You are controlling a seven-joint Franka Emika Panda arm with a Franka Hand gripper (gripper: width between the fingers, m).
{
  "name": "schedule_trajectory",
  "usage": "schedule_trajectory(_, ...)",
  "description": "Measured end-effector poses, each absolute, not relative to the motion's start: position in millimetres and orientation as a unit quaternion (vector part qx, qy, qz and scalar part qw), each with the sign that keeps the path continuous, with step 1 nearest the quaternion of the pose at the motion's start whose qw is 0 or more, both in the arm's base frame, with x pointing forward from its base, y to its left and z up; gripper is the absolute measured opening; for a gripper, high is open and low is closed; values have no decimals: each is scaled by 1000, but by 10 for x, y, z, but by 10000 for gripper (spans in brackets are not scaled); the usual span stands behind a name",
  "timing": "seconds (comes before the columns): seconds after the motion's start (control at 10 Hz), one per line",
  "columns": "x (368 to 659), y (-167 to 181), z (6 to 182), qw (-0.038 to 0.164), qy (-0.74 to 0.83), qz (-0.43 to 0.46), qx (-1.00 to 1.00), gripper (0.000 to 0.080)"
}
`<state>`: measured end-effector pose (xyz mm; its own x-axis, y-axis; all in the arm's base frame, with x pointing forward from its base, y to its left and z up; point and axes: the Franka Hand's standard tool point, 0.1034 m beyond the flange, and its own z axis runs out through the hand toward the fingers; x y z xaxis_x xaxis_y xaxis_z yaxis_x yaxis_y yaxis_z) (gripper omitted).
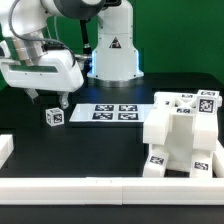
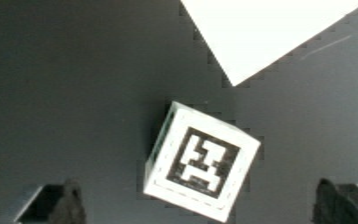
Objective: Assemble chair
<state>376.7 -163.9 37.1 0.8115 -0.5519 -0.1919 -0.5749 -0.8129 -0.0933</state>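
Note:
A small white block [image 1: 54, 116] with a square tag lies on the black table at the exterior view's left. My gripper [image 1: 52, 99] hangs just above it, fingers spread wide and empty. In the wrist view the block's tag [image 2: 202, 160] lies between the two dark fingertips [image 2: 51, 204], apart from both. The joined white chair structure [image 1: 180, 135], blocky and tagged, stands at the exterior view's right.
The marker board [image 1: 112, 111] lies flat in the middle, and its corner shows in the wrist view [image 2: 274, 35]. A white rail [image 1: 100, 188] runs along the table's front edge. The robot base [image 1: 112, 50] stands at the back.

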Motion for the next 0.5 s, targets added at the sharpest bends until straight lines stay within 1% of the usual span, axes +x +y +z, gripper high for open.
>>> schedule_trajectory(0.1,3763,-1636,360,72,303,80,-947,649)
schedule_trajectory(0.3,3790,-1594,269,54,392,91,-914,649)
schedule_trajectory(0.5,3782,-1625,191,38,416,72,-906,649)
